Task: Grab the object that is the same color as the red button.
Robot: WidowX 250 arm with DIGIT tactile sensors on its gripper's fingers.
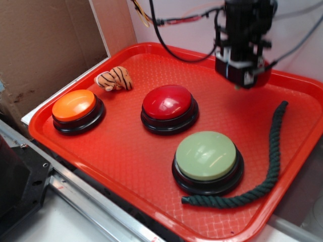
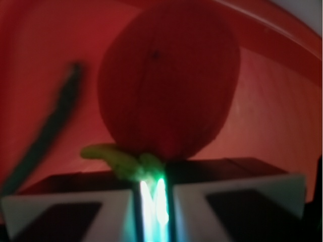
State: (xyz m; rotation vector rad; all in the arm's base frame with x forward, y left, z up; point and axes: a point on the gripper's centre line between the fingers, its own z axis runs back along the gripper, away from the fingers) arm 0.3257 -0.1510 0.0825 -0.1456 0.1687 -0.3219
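Observation:
The red button [image 1: 169, 102], a glossy red dome on a black base, sits mid-tray. My gripper [image 1: 241, 83] hangs over the tray's back right, right of that button. In the wrist view my gripper [image 2: 151, 176] is shut on the pale green soft stem [image 2: 121, 159] of a round red soft object [image 2: 166, 85], which fills the view just beyond the fingers. In the exterior view a small pale green bit [image 1: 236, 86] shows under the fingers. The red body is mostly hidden there.
On the red tray [image 1: 116, 151] stand an orange button [image 1: 74, 106] at left and a pale green button [image 1: 207, 155] at front. A striped plush tiger [image 1: 115, 78] lies at the back left. A dark green rope [image 1: 270, 166] curves along the right, also in the wrist view [image 2: 45, 136].

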